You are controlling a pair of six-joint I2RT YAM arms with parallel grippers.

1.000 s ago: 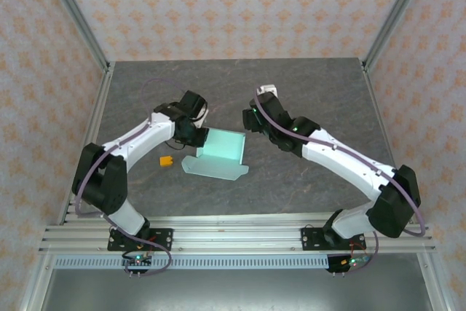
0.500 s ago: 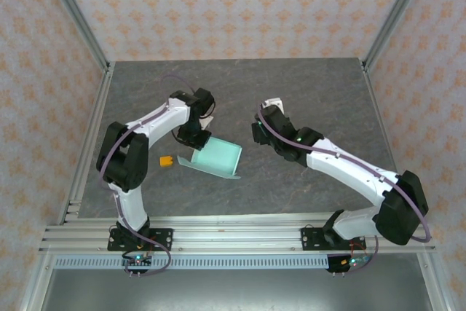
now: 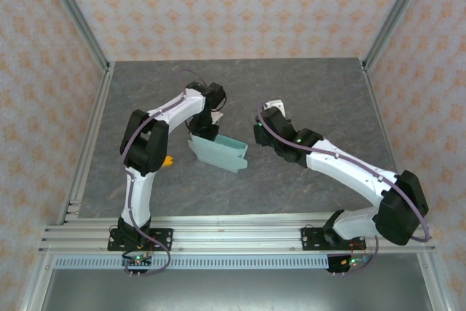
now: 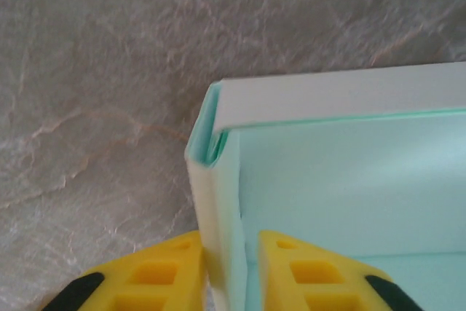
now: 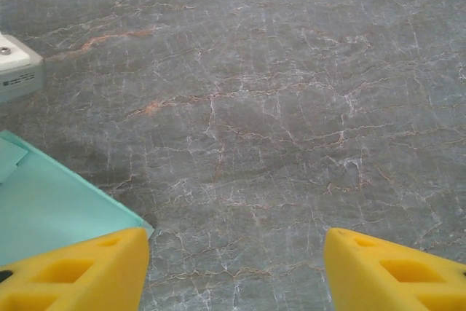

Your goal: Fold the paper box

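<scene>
The paper box (image 3: 220, 152) is pale mint card, partly folded into an open tray, lying mid-table. My left gripper (image 3: 203, 130) is at its left end. In the left wrist view a folded, doubled side wall (image 4: 218, 202) of the paper box stands between the yellow fingers (image 4: 164, 267). The left finger touches the wall and a narrow gap shows by the right one, so my left gripper (image 4: 231, 244) is slightly open. My right gripper (image 3: 261, 127) hovers just right of the box, and in its own view my right gripper (image 5: 237, 245) stands partly open over bare table, a corner of the box (image 5: 51, 209) by its left finger.
A tiny orange piece (image 3: 168, 159) lies left of the box, beside the left arm's forearm. A white part with a screw (image 5: 14, 71) shows at the left edge of the right wrist view. Metal frame posts (image 3: 87, 41) border the grey marbled table (image 3: 313, 85).
The left arm has swung right and back, turning the box and standing its left wall up. Its jaws have loosened from shut. The right gripper has drawn slightly right, then held still.
</scene>
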